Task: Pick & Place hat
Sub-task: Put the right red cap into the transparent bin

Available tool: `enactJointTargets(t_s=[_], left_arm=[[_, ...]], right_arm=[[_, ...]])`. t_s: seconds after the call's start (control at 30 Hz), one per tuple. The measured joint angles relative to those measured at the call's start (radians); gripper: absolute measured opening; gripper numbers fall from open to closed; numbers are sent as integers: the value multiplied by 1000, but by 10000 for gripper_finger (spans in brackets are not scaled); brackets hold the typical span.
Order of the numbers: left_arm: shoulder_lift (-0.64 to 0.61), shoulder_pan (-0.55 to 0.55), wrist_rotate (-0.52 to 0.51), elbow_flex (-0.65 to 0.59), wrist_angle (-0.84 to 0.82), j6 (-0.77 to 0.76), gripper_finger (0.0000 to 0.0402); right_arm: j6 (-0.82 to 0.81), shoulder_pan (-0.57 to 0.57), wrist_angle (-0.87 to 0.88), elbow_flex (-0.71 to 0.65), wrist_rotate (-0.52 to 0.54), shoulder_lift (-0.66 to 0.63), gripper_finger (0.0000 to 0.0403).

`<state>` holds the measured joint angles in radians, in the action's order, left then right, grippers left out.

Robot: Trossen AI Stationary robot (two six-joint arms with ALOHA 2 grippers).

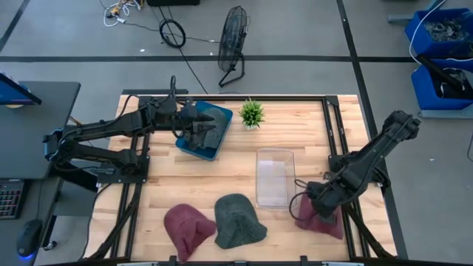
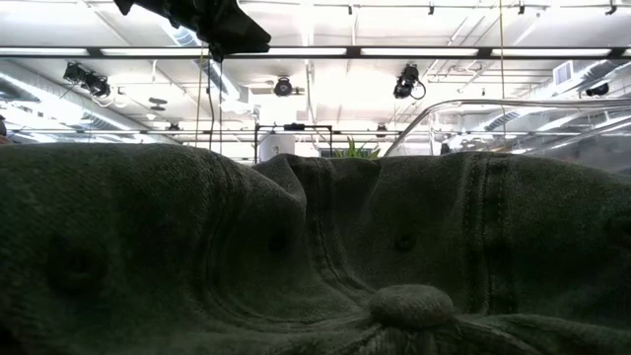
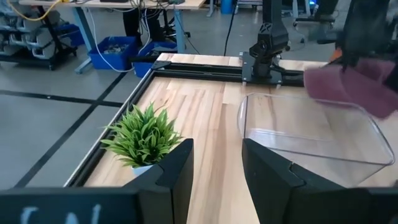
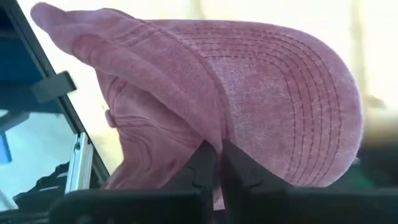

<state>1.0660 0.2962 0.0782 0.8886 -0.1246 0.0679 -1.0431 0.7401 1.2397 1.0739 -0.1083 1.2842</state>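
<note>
Nearest the front edge of the bench (image 1: 236, 159), a maroon hat (image 1: 189, 228) and a grey-green hat (image 1: 238, 221) are seen lying flat, side by side; the grey-green one fills the low view, right against that camera.

At the front right, the right gripper (image 1: 319, 207) is closed on the fabric of a second maroon hat (image 4: 249, 93), pinched at the edge where brim meets crown. Judged from the wrist view, only a thin fold is held, so the hat could slip free if the arm is swung quickly. Its loose crown hangs beside the gripper and could be dragged across the bench or snagged on the frame rail at that side.

Just beyond stands the clear container (image 1: 275, 176), presumably the target. Being light and unfixed, it could be knocked aside by the drooping cloth, or the brim could catch on its rim and leave the hat draped half outside.

Farthest back, the left gripper (image 3: 217, 165) is held open over the blue bin (image 1: 201, 133), with the small potted plant (image 1: 252, 113) close by; it appears to be clear of the transfer.
</note>
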Motion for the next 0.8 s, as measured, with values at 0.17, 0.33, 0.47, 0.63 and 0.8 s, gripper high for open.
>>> enactJointTargets(t_s=[0.17,0.33,0.47,0.63,0.8], left_arm=[[0,0,0,0,0,5,140],[0,0,0,0,0,5,140],[0,0,0,0,-2,7,140],[0,0,0,0,-9,7,140],[0,0,0,0,-10,7,140]], right_arm=[[-16,-19,310,228,193,-1,8],[249,-46,242,303,695,-12,9],[545,-102,55,266,938,-11,9],[754,-207,-170,123,902,-8,9],[843,-302,-386,-54,770,-7,9]])
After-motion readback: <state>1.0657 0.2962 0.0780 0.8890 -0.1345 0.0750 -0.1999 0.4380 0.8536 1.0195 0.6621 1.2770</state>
